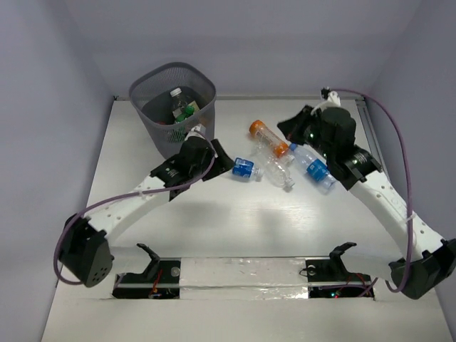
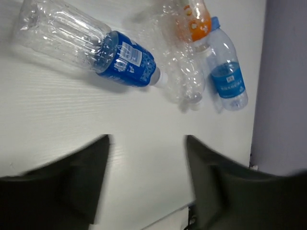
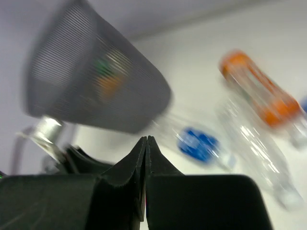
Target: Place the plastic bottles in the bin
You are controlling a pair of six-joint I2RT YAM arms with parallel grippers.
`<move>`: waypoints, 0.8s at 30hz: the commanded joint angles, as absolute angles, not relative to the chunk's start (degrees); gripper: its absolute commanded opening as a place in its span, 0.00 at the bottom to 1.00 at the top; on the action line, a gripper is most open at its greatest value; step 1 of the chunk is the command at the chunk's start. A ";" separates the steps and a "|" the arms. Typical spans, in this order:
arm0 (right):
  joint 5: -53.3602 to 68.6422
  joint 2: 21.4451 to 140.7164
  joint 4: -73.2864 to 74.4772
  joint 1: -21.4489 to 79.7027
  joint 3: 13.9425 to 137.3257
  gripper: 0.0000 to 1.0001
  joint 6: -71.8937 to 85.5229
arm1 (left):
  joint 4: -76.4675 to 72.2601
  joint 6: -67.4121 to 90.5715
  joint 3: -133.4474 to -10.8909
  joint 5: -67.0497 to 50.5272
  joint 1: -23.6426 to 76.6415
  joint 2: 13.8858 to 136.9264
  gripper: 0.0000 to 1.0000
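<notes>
Bench (image 1: 235, 228) bottles (image 1: 276, 171) are waiting beside the bin (image 1: 173, 107) — spread left claw (image 2: 146, 143) is hovering by one, needing descent; right claw (image 3: 146, 140) pressed together.

Left pincer (image 2: 147, 143) agape, right pincer (image 3: 146, 140) closed

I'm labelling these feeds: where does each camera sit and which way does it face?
Top external: above and behind the arms, looking down on the table; both arms show.
Left wrist: on the left arm, looking down at the blue-labelled bottle; its open left pincer shows.
Right wrist: on the right arm, facing the bin; its shut right pincer shows.
Shared: all three see the orange bottle.
</notes>
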State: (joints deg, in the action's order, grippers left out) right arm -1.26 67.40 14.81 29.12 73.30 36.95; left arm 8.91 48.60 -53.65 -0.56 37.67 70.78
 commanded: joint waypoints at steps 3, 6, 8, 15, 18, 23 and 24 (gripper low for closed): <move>2.17 59.70 20.13 27.16 59.17 0.00 33.66 | -2.81 60.71 -53.70 3.33 37.88 77.67 0.80; 5.52 57.31 19.60 26.46 53.01 0.00 34.19 | -3.08 64.41 -54.31 5.88 37.88 82.07 0.85; 6.76 56.43 19.60 25.93 51.25 0.00 33.75 | -2.29 67.58 -55.45 8.86 37.88 84.19 0.88; 11.94 53.18 19.69 25.93 47.29 0.00 31.64 | 3.42 76.01 -60.20 14.76 37.88 93.50 0.92; 16.42 52.38 19.25 25.93 45.88 0.00 31.20 | 5.27 78.91 -62.48 17.04 38.40 95.88 0.94; 20.47 50.72 19.60 25.93 42.55 0.00 29.89 | 7.72 80.86 -66.43 18.02 38.41 99.75 0.96; 21.17 50.28 19.77 25.93 42.19 0.00 29.80 | 8.87 81.21 -67.40 18.10 38.41 101.84 0.96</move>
